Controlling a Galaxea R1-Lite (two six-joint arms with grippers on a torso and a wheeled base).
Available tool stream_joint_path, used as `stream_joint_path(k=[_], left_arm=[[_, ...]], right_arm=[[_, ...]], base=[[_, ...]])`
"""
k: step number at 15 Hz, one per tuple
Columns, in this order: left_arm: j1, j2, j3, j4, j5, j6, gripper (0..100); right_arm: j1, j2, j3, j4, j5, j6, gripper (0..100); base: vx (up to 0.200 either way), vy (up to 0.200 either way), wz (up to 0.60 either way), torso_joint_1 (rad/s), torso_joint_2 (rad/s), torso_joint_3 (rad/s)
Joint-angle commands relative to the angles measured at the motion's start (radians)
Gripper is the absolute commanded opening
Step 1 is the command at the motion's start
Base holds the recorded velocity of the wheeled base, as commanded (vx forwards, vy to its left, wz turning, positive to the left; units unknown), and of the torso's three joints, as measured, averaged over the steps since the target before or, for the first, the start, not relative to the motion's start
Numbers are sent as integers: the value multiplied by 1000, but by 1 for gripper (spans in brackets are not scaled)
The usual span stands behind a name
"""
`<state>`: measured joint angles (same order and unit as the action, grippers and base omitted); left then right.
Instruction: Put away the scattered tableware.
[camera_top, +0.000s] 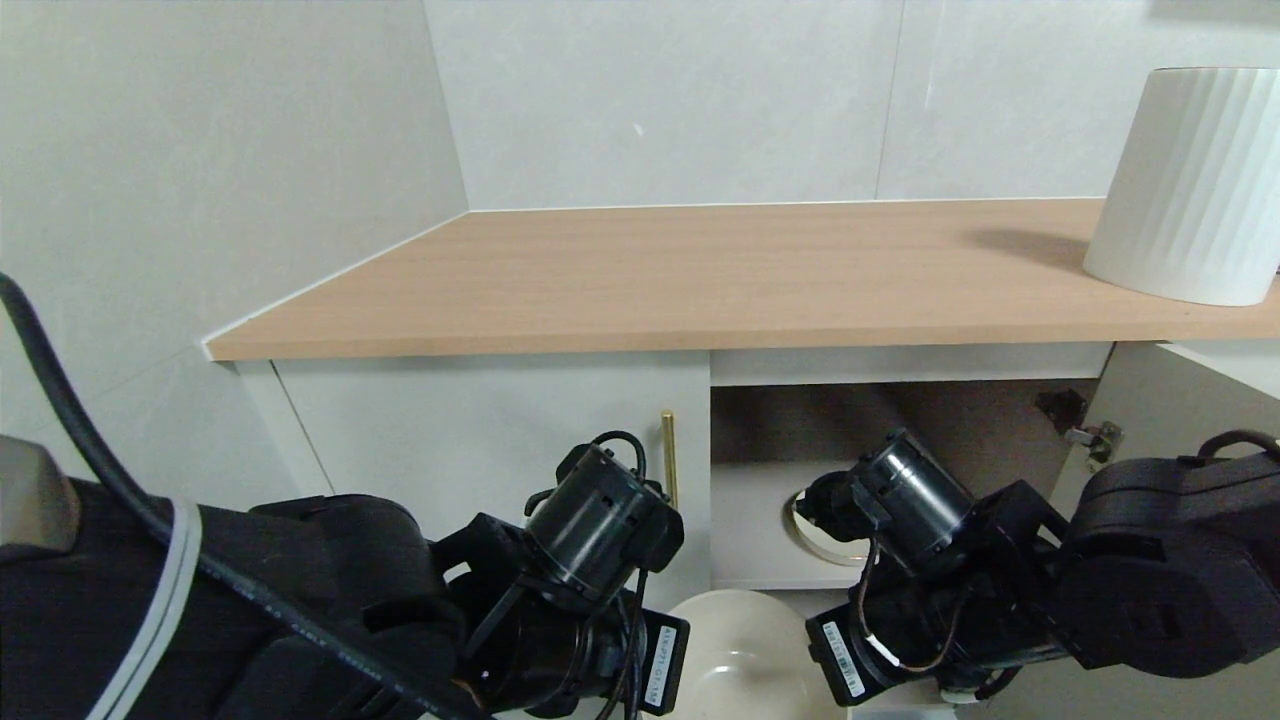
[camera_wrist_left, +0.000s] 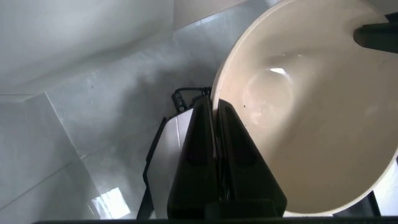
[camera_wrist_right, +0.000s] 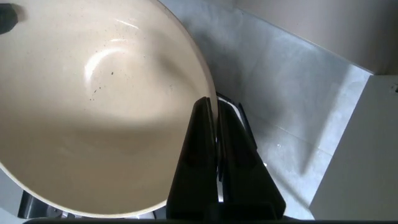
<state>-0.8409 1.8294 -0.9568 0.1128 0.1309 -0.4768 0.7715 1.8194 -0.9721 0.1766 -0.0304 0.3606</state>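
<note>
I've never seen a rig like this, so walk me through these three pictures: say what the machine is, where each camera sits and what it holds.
This is a wheeled robot with two arms. The wide picture comes from a camera on its head, looking down past both arms at a wooden countertop with a white ribbed container on it. Below, a cabinet stands open, with a round dish partly hidden inside. The other two pictures come from a camera on each wrist. They show the left gripper and the right gripper, each pinched shut on the rim of one cream bowl, held between the arms.
</note>
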Motion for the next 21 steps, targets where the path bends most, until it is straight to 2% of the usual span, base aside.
stream_joint_path(k=[1,2,6,7,9,10,13,16,17,18,19,20,21], left_arm=[[0,-2,1,2,6,0,0],[0,-2,1,2,6,0,100],[0,-2,0,-2,18,-2,100],[5,-10,-3,-2,38,-5,100],[19,-47,-14,-5,50,-34,100],[28,-70,-16,-4,49,-36,100],[55,-121,-16,-5,47,-37,100],[68,-185,-16,-5,44,-37,100],[68,-194,-16,-5,44,-37,100],[69,-208,-16,-5,44,-37,100],[69,-209,-16,-5,44,-37,100],[69,-209,-16,-5,44,-37,100],[69,-209,-16,-5,44,-37,100]], right_arm=[[0,1,0,3,-2,0,0],[0,1,1,3,-2,0,0],[0,9,1,3,-8,0,0],[0,9,1,3,-9,0,0],[-11,12,1,3,-9,1,0],[-24,21,0,3,-11,3,0],[-87,26,3,3,-19,43,0],[-221,24,10,-25,-32,129,0],[-238,31,18,-57,-39,139,0],[-270,60,67,-204,-65,170,0],[-282,75,89,-282,-91,179,0],[-305,109,128,-437,-154,185,0],[-320,124,133,-493,-184,184,0]], base=[[0,0,0,0,0,0],[0,0,0,0,0,0],[0,0,0,0,0,0],[0,0,0,0,0,0],[0,0,0,0,0,0],[0,0,0,0,0,0],[0,0,0,0,0,0],[0,0,0,0,0,0],[0,0,0,0,0,0],[0,0,0,0,0,0],[0,0,0,0,0,0],[0,0,0,0,0,0],[0,0,0,0,0,0]])
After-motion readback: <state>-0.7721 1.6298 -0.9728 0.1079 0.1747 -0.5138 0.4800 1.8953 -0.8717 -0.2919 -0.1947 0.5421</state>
